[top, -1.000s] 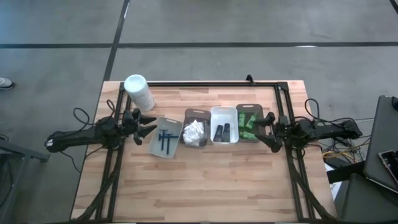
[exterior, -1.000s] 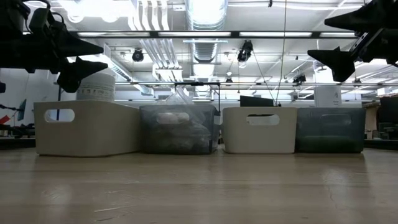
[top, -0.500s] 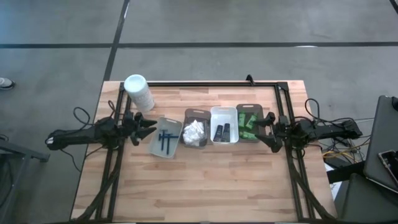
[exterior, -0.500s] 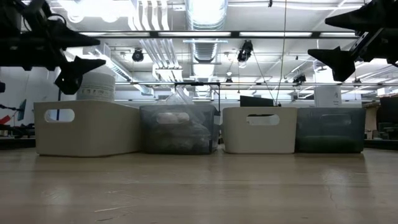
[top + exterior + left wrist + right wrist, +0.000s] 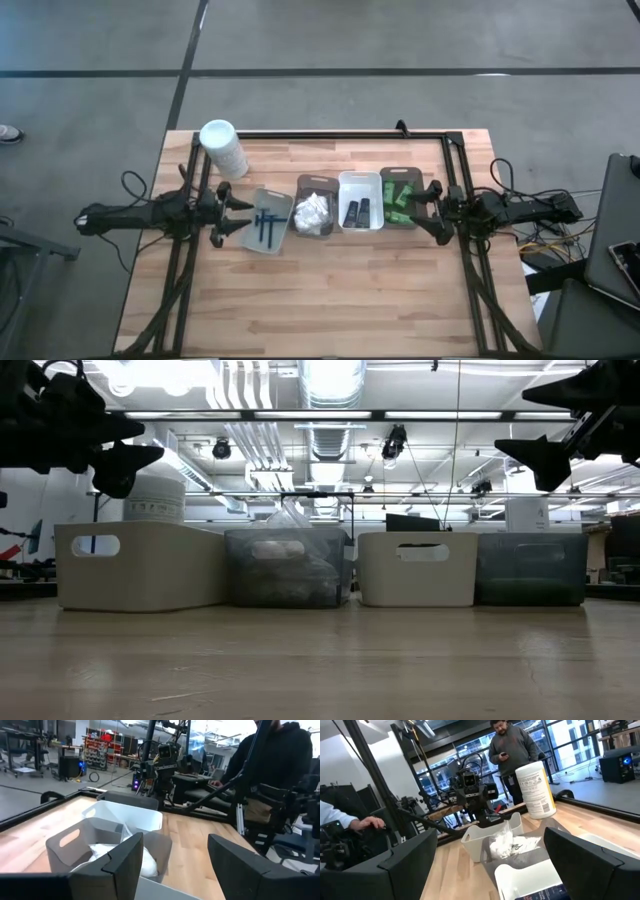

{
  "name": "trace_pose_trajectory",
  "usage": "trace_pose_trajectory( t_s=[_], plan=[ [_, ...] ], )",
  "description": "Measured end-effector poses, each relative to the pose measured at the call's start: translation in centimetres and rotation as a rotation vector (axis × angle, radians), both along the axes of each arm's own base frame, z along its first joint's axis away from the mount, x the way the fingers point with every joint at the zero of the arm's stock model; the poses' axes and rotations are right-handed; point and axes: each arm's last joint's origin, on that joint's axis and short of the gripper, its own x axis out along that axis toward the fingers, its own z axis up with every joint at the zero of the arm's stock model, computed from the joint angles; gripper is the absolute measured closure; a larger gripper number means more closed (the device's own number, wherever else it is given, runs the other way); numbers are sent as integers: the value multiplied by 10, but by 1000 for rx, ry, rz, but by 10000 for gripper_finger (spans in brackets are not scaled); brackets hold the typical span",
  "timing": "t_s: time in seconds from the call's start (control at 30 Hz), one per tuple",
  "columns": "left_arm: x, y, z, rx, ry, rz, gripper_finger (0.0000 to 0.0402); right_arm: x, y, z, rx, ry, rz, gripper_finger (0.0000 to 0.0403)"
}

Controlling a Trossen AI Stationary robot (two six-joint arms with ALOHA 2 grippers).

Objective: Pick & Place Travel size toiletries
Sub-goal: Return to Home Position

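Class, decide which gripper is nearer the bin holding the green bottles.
Right. The right gripper hovers just beside the green-bottle bin; the left gripper is at the row's opposite end, beside the razor bin.

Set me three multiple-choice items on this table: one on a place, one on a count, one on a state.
1. Where in the row of trays do the green bottles lie?
A. at the right end, nearest the right end effector
B. at the left end
C. in the middle

2. How many trays stand in the row?
A. three
B. four
C. five

3. How is the left end effector?
A. shut on something
B. open and empty
C. shut and empty

Answers: 1 A, the high view shows the green in the last tray on the right arm's side. 2 B, four trays stand side by side. 3 B, the left wrist view shows its fingers spread with nothing between them.
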Motion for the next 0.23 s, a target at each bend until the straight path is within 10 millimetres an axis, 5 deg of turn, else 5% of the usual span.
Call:
trace_pose_trajectory(
  t_s=[0.23],
  plan=[
    [0, 0, 0, -7, -3, 1, 174, 0, 0, 0, 0, -1, 0, 39]
  ],
)
